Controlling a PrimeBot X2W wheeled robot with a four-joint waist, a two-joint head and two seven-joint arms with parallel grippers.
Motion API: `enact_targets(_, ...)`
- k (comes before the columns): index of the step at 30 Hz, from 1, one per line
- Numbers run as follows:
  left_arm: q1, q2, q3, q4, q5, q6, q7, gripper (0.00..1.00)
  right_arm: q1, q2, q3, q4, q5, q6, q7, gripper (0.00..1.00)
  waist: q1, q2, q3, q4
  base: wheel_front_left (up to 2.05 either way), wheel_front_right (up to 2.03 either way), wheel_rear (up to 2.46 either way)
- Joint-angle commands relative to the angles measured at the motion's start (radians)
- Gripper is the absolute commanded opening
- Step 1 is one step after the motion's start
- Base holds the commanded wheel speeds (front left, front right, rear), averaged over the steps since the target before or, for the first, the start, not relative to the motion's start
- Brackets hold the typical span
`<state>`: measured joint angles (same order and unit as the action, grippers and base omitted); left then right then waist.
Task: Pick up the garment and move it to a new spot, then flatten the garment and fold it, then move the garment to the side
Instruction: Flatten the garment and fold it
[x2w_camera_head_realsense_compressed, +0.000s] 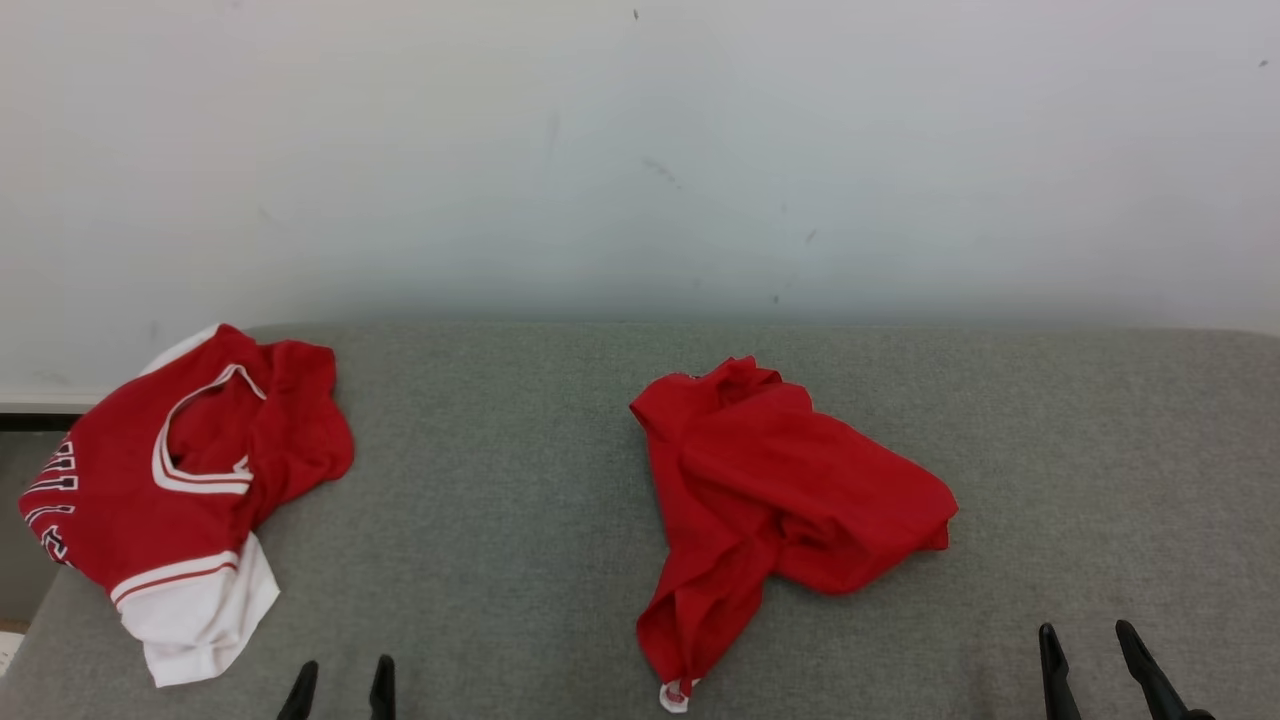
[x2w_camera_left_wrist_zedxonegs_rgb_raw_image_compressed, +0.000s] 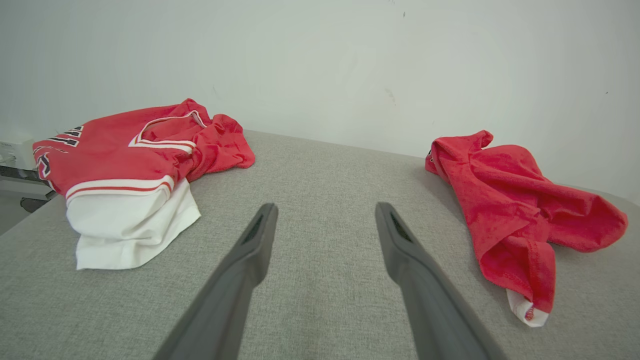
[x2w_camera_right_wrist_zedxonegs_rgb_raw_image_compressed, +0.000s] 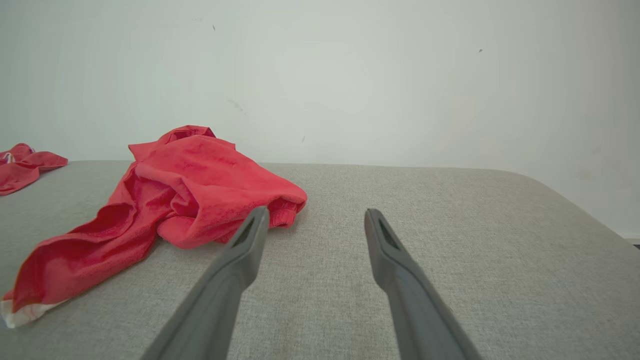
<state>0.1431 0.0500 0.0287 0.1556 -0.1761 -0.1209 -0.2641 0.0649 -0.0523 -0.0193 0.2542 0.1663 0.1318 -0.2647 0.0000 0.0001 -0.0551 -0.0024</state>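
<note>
End effectors first: L end effector (x2w_camera_head_realsense_compressed: 345, 663) pokes up at the near edge of the counter (x2w_camera_head_realsense_compressed: 500, 500), left of centre, fingers spread apart w/ nothing btwn them. R end effector (x2w_camera_head_realsense_compressed: 1085, 628) sits at the near edge toward the right corner, also spread wide and holding nothing. Both hover well above grey fabric, not touching any cloth. In the left wrist view the L end effector (x2w_camera_left_wrist_zedxonegs_rgb_raw_image_compressed: 325, 205) points at bare fabric btwn the two garments. In the right wrist view the R end effector (x2w_camera_right_wrist_zedxonegs_rgb_raw_image_compressed: 315, 210) has its left finger tip lined up in front of the red garment (x2w_camera_right_wrist_zedxonegs_rgb_raw_image_compressed: 200, 185); contact can't be judged there.

Next out, the red garment (x2w_camera_head_realsense_compressed: 790, 490) lies crumpled approx mid-counter, slightly right of centre. A long tail runs toward the near edge and ends in a small white trim tip (x2w_camera_head_realsense_compressed: 675, 697). Its bulk bunches toward the right.

Red-and-white jersey (x2w_camera_head_realsense_compressed: 170, 490) lies bunched at the left edge, well apart from the red garment. Its white band faces the near side, its white-trimmed neck opening faces up, and dark lettering hangs over the left edge.

Beyond the far edge stands a pale wall (x2w_camera_head_realsense_compressed: 640, 150) w/ a few small marks.
</note>
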Motion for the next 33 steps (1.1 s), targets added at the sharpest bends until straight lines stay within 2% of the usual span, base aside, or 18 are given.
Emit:
enact_targets(1, -0.010, 0.002, 0.005, 0.003, 0.014, -0.001, 0.000, 1.00, -0.006, 0.001, -0.006, -0.001, 0.000, -0.002, 0.001, 1.00, 0.0000, -0.0001, 0.001, -0.002, 0.00, 0.00, 0.00)
enact_targets(7, -0.019, 0.002, -0.012, -0.008, -0.011, -0.002, 0.000, 1.00, -0.012, 0.001, -0.008, -0.006, -0.006, -0.002, 0.001, 1.00, 0.0000, -0.0001, 0.003, -0.013, 0.00, 0.00, 0.00)
enact_targets(9, -0.022, 0.002, -0.031, -0.013, 0.007, -0.003, 0.000, 1.00, -0.014, 0.001, -0.006, -0.008, -0.008, -0.002, 0.001, 1.00, 0.0000, -0.0001, 0.004, -0.018, 0.00, 0.00, 0.00)
enact_targets(14, -0.051, 0.002, -0.105, 0.005, -0.025, -0.006, 0.000, 1.00, -0.021, 0.001, 0.000, -0.012, -0.010, -0.002, 0.001, 1.00, 0.0000, -0.0001, 0.010, -0.035, 0.00, 0.00, 0.00)
enact_targets(25, -0.188, 0.003, -0.350, 0.220, -0.051, -0.009, 0.000, 1.00, -0.044, 0.001, 0.026, -0.008, -0.009, -0.002, 0.001, 1.00, 0.0000, -0.0001, 0.043, -0.107, 0.00, 0.00, 0.00)
enact_targets(28, -0.214, 0.003, -0.386, 0.273, -0.067, -0.006, 0.000, 1.00, -0.045, 0.001, 0.028, -0.007, -0.006, -0.002, 0.001, 1.00, 0.0000, -0.0001, 0.054, -0.135, 0.00, 0.00, 0.00)
enact_targets(33, -0.246, 0.003, -0.406, 0.351, -0.061, 0.023, 0.000, 1.00, -0.046, 0.001, 0.030, -0.008, 0.001, -0.002, 0.001, 1.00, 0.0000, -0.0001, 0.071, -0.175, 0.00, 0.00, 0.00)
